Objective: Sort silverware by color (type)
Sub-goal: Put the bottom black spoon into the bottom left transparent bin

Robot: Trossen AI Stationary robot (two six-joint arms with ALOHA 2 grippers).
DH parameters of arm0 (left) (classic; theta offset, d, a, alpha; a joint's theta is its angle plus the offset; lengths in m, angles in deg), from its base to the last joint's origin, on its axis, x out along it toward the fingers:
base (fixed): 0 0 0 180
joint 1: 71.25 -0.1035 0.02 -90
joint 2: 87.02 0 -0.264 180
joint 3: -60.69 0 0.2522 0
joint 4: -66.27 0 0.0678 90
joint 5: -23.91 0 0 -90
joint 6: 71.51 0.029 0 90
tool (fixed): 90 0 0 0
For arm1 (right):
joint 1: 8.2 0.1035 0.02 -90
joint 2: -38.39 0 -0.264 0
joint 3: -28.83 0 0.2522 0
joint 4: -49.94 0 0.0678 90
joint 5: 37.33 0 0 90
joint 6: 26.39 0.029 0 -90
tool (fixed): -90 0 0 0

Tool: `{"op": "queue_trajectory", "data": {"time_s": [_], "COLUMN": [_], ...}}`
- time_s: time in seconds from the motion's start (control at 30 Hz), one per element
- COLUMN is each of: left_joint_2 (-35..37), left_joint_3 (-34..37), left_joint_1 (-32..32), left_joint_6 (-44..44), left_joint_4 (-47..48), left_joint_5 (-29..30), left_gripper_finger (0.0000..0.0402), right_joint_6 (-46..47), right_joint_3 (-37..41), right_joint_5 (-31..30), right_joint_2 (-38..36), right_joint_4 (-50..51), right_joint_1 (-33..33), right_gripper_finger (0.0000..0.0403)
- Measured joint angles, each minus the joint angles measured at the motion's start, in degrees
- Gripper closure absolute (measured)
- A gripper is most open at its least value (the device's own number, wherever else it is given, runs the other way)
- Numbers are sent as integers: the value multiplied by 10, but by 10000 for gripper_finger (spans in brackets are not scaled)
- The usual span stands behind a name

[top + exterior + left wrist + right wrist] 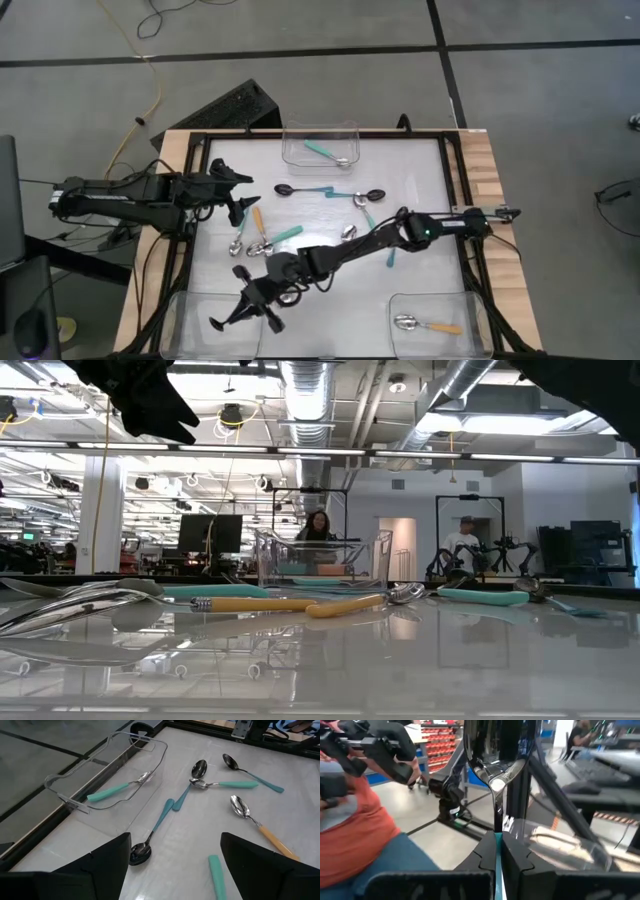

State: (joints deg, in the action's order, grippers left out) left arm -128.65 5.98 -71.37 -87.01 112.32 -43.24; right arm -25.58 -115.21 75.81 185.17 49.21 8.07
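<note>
Fingers of the right gripper [495,851] are clamped together on the teal handle of a black-bowled spoon [493,775], which stands upright between them — bowl uppermost in the right wrist view. From above, that gripper [243,308] hangs over the clear bin [178,318] at the table's near-left corner. Left gripper [238,197] hovers with its fingers [260,865] spread wide above the left side of the white tabletop [420,200]. Loose spoons [262,240] lie scattered mid-table — orange and teal handles mixed. One teal-handled spoon [327,154] sits in the far bin [290,148]; an orange-handled one [428,325] lies in the near-right bin [478,312].
</note>
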Motion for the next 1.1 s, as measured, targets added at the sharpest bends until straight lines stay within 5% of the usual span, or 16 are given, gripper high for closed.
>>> {"op": "queue_trajectory", "data": {"time_s": [0.47, 1.1], "left_joint_2": [0, 0], "left_joint_3": [0, 0], "left_joint_1": [0, 0], "left_joint_6": [0, 0], "left_joint_4": [3, 14], "left_joint_5": [0, 0], "left_gripper_finger": [109, 109], "right_joint_6": [48, 68], "right_joint_3": [3, 3], "right_joint_5": [41, 24], "right_joint_2": [13, 26], "right_joint_4": [20, 33], "right_joint_1": [-25, -35], "right_gripper_finger": [374, 374]}}
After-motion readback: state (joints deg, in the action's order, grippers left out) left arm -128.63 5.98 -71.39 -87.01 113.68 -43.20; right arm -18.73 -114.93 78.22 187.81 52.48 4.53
